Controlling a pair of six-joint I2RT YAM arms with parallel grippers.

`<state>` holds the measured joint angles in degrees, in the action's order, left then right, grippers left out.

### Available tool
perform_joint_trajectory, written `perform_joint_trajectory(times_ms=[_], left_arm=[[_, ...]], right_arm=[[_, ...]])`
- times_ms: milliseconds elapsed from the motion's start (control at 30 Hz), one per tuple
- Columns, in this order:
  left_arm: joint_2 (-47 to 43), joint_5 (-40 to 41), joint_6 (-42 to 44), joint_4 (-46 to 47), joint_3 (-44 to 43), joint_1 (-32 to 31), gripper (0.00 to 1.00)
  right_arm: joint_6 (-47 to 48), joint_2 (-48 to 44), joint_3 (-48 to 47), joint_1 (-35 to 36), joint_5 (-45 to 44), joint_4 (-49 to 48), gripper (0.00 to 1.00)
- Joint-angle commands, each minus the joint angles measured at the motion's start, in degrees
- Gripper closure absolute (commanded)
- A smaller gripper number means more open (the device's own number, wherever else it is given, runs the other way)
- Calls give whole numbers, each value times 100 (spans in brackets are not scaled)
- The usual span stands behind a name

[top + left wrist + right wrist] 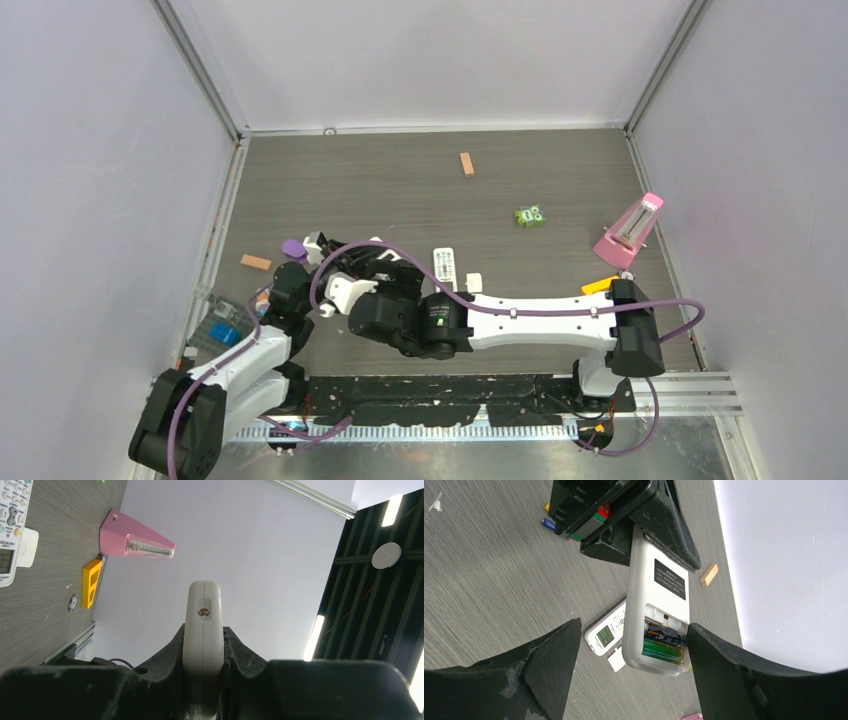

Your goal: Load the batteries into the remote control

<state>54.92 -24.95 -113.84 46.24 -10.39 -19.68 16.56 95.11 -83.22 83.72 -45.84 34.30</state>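
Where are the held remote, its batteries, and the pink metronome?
remote control (643, 580): right wrist view, white back beside the label.
batteries (662, 651): right wrist view, green cell's side.
pink metronome (630, 228): top external view, sloped face.

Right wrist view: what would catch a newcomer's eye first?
The white remote held in the left hand, mid-frame, its back open with a dark cell and a green cell inside. The right hand, open wide, frames it on both sides. From above, a pink metronome sits at the table's right edge.

white remote (444, 268): flat on table (400, 190) | pink metronome (630, 232): right edge | tan block (466, 163): far edge
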Motion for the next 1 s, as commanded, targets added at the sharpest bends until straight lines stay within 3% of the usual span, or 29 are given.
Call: perform_joint_trajectory(times_ms=[0, 267, 767, 867, 967], left_arm=[[-383, 200, -720, 764, -257, 131, 100], [-550, 103, -123, 110, -242, 164, 100], [-617, -168, 582, -693, -426, 421, 100], [-620, -175, 770, -613, -449, 429, 100], [-652, -168, 1011, -425, -463, 428, 100]], right_arm=[[-143, -145, 203, -16, 396, 90, 16], [-345, -435, 48, -83, 223, -201, 1], [-818, -1729, 239, -221, 869, -706, 5], [-1575, -2048, 307, -464, 1310, -793, 5], [-2976, -2456, 492, -840, 1898, -791, 4]])
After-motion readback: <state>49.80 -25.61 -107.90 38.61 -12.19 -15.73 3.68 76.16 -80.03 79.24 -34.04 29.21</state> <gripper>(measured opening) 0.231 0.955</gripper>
